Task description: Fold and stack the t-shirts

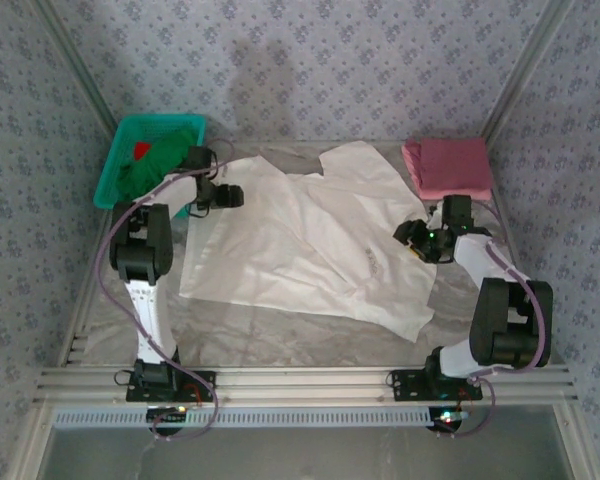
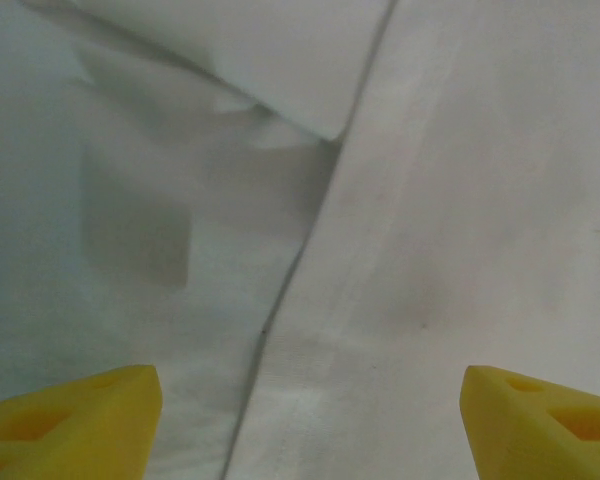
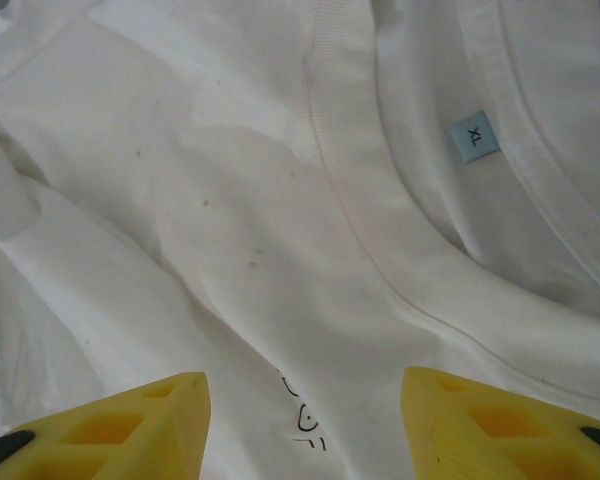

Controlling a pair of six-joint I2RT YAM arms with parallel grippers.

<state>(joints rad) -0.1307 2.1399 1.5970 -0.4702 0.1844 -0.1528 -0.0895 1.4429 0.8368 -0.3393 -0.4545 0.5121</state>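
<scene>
Overhead view: white shirt (image 1: 300, 240) lies spread and rumpled across the middle of the table (image 1: 280, 340), one sleeve reaching toward the far edge. Pink shirt (image 1: 447, 166) sits folded just off the white shirt's far right corner, apart from it. Teal basket (image 1: 113, 160) stands off the white shirt's far left corner, with green cloth (image 1: 155, 165) inside. Left gripper (image 1: 232, 196) hangs over the white shirt's left edge near the far corner; right gripper (image 1: 408, 238) hangs over its right side, near the neck. From up here neither opening can be read. Left wrist view: left gripper (image 2: 310, 400) spread wide, both yellow fingers (image 2: 80, 420) at the bottom corners, nothing pinched between them. White shirt (image 2: 460, 200) below, a stitched hem running diagonally between the fingers and a folded flap above. Whether the tips touch the cloth, cannot tell. Right wrist view: right gripper (image 3: 305, 410) parted about halfway, yellow fingers (image 3: 130, 420) clear of each other and holding nothing. Under it, the white shirt's (image 3: 180, 200) ribbed collar (image 3: 350, 200), a pale blue size tag (image 3: 474, 137) reading XL inside the neck, and a small dark printed mark (image 3: 300, 425) right between the fingers. Contact with the cloth not clear.
</scene>
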